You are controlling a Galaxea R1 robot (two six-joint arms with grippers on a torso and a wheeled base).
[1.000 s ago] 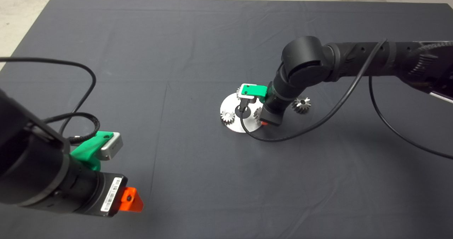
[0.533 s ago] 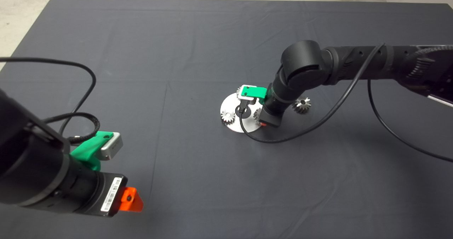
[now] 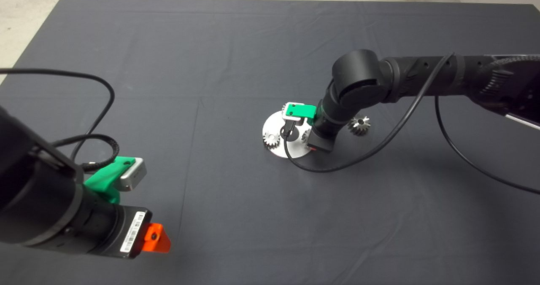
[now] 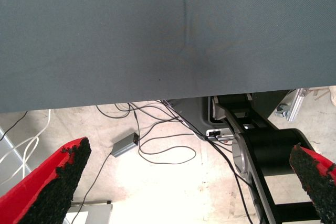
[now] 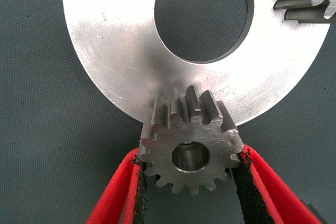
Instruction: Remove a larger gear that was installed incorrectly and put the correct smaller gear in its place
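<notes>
The smaller gear (image 5: 163,145), grey steel with short even teeth, sits between the black pads of my right gripper (image 5: 191,153), which is shut on it. It overlaps the rim of the round silver plate (image 5: 115,51). In the head view the right gripper (image 3: 313,148) points down over the plate's (image 3: 274,125) right side, mostly hidden by its wrist. The larger gear (image 3: 360,125), with long flaring teeth, lies on the mat just right of the plate. My left gripper (image 3: 156,238) waits open at the lower left.
Another small gear (image 3: 271,139) sits on the plate's left side, and one more (image 5: 302,1) shows at its far edge beside the dark centre hole (image 5: 205,14). A black cable (image 3: 337,165) loops over the mat below the plate. Floor cables (image 4: 157,140) show in the left wrist view.
The right arm has shifted slightly left and lower over the plate, carrying the gear with it. The left arm has stayed still.
</notes>
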